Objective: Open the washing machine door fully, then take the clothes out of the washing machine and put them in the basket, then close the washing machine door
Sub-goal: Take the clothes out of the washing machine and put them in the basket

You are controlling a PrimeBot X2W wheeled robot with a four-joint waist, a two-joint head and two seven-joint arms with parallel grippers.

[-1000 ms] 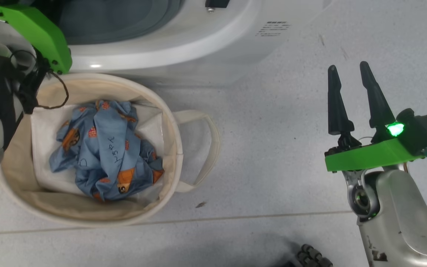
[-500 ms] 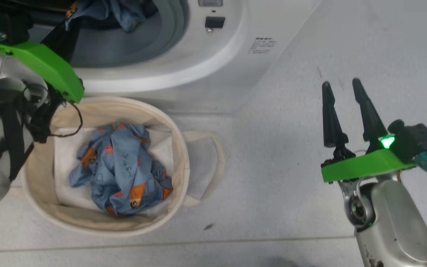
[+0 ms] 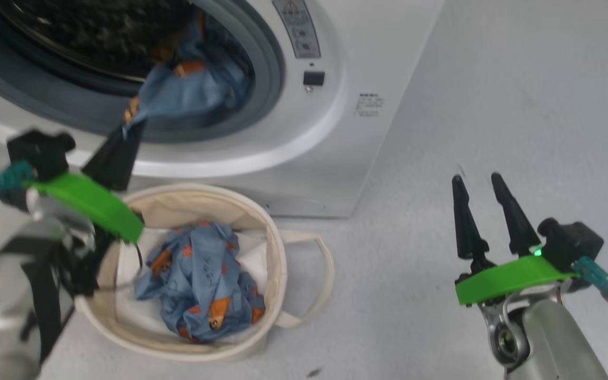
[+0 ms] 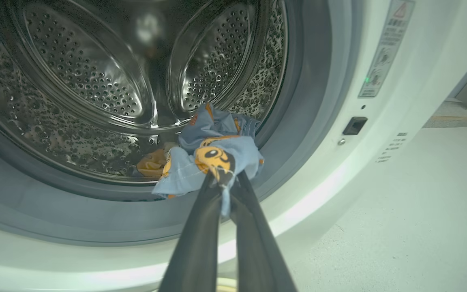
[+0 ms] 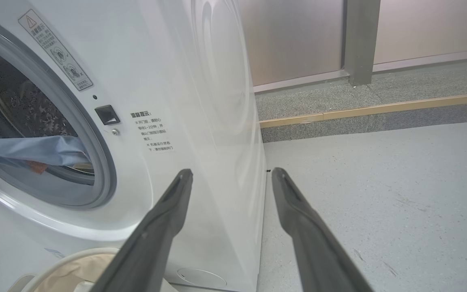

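at drum mouth (image 4: 310, 101), now dragging bear-print garment (image 4: 213, 162) out in clamped left jaws, right jaws spread empty; next into basket (image 3: 278, 250) beside first garment (image 3: 203, 279).

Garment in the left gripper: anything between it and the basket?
Nothing visible. The held garment hangs at the drum mouth in the left gripper; the basket stands open below, with another garment inside.

You have a laundry corner in what looks like a lab or hall; a white washing machine (image 5: 209, 101) stands on a speckled grey floor (image 5: 379, 194); behind it you see pale wall panels (image 5: 294, 36), a grey pillar (image 5: 361, 36) and a wood-edged step (image 5: 379, 107).
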